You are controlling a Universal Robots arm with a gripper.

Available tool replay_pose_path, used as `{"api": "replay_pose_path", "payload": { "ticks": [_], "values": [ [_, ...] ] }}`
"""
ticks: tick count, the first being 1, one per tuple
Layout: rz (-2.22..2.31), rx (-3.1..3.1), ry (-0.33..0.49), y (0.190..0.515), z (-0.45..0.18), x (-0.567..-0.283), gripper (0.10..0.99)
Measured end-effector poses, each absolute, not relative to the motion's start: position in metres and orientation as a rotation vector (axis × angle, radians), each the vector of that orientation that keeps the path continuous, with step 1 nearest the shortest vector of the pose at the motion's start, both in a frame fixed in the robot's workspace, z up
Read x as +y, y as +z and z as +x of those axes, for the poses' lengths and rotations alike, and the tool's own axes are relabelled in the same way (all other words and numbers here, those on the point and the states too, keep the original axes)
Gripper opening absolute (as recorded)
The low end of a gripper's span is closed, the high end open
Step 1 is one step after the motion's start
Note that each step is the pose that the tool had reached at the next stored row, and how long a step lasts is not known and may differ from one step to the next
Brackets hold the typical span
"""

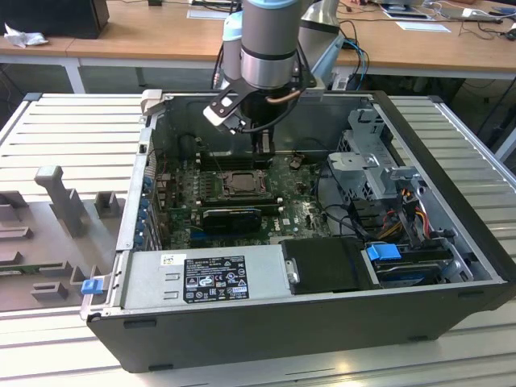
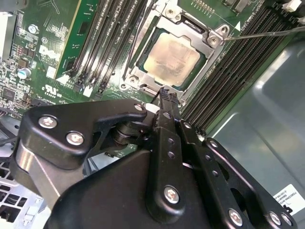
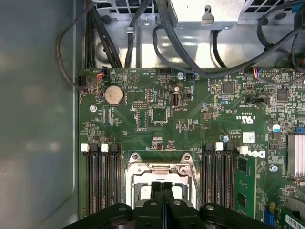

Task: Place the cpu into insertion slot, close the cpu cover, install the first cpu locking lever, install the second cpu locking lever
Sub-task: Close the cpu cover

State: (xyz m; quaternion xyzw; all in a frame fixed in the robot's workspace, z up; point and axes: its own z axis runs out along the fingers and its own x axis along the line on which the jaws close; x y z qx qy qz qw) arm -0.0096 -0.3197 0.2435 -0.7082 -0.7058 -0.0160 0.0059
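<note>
The cpu (image 2: 171,55), a pale silver-beige square, lies in the insertion slot (image 1: 240,184) on the green board. The cpu cover (image 2: 212,51), a silver frame, lies flat around it. One thin locking lever (image 2: 267,33) sticks out sideways from a corner of the frame. A second lever (image 2: 137,40) runs along the opposite side. My gripper (image 2: 164,91) is shut with nothing between its fingers, its tips just above the frame's edge. In the first wrist view the gripper (image 3: 162,186) hangs over the cover (image 3: 157,168). In the exterior view the gripper (image 1: 260,149) reaches down into the case.
Black memory slots (image 3: 217,171) flank the socket on both sides. The grey case wall (image 2: 267,119) is close by. A labelled power-supply box (image 1: 205,278) sits at the case front, a drive cage (image 1: 371,161) on the exterior view's right. Cables (image 3: 157,33) hang beyond the board.
</note>
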Motion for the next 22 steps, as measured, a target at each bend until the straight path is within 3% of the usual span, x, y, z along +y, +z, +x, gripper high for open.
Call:
{"api": "replay_pose_path", "payload": {
  "ticks": [22],
  "values": [
    [-2.217,-2.209,-0.05,0.243,-0.029,-0.32,0.106]
  ]
}}
